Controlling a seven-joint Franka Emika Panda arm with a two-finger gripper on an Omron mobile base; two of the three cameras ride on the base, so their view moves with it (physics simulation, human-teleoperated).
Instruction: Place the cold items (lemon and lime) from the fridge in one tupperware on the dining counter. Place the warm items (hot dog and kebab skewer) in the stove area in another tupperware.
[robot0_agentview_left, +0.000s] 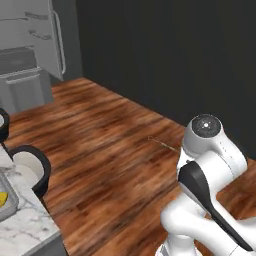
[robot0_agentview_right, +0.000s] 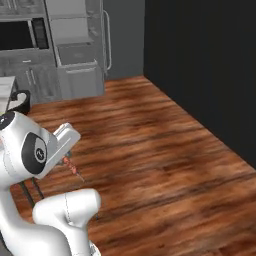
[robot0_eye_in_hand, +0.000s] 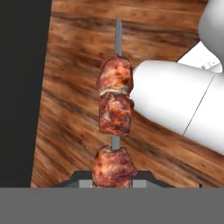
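Kebab skewer (robot0_eye_in_hand: 114, 127) clamped in fingers (robot0_eye_in_hand: 83, 178), over wood floor (robot0_eye_in_hand: 74, 87)

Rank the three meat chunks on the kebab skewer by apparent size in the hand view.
1. Middle chunk and the chunk nearest the tool: about alike; the near one is cut off below and closest to the camera, so unranked.
2. Far chunk, toward the tip of the kebab skewer: slightly smaller.

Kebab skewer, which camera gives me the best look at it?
The hand view: the kebab skewer runs up the middle, three meat chunks on a metal pin, its lowest chunk at the shut gripper. The left base view shows only its thin handle end past the arm; the right base view shows a small reddish bit beside the arm.
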